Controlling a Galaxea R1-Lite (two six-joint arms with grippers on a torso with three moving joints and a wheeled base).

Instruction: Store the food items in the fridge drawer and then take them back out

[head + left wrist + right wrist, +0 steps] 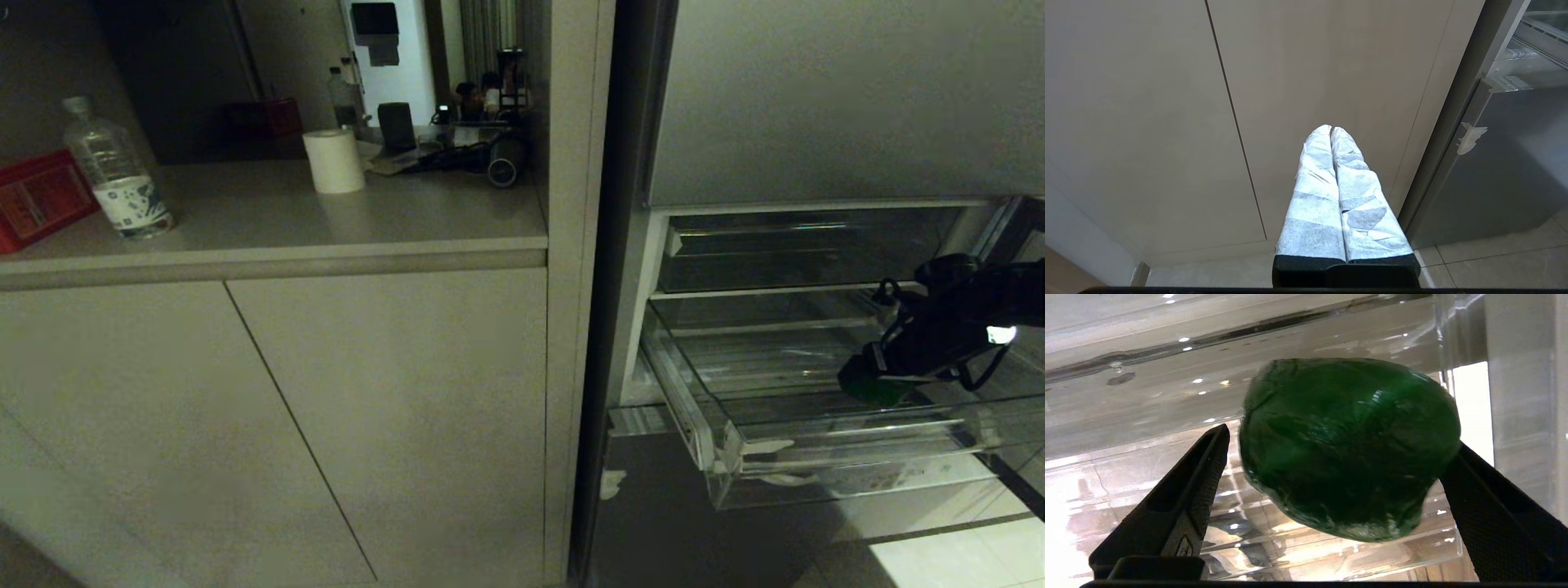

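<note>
Spread wide, the black ribbed jaws of the right gripper (1331, 490) stand on either side of the dark green, rounded, glossy food item (1349, 447). A clear gap shows between that green piece and one black finger (1196, 486); on the other side the piece lies right against the second finger, though whether it actually touches cannot be told. In the head view the right gripper (867, 377) reaches down into the wide, shallow, clear-plastic fridge drawer (816, 453), and the green piece (878, 392) sits low inside that drawer, toward its front lip, with the gripper right over it. Whether it rests on the ribbed floor of the drawer or hangs just above it cannot be told. Nothing else shows inside the drawer; the brownish-orange piece appears in no view. The drawer is pulled out of the fridge, its thick angled front lip carrying white tape scraps, its floor transparent and ridged, catching bright reflections. Above the drawer sits a darker, smoky drawer (804, 253), pushed in.

Well away from the drawer, the left gripper (1332, 130) hangs before the beige cabinet doors (1147, 122), its two fingers wrapped in crinkled silvery-white tape and pressed together along their whole length. On the counter beside the fridge stand a clear plastic water bottle (114, 171) and a white paper roll (333, 160).
</note>
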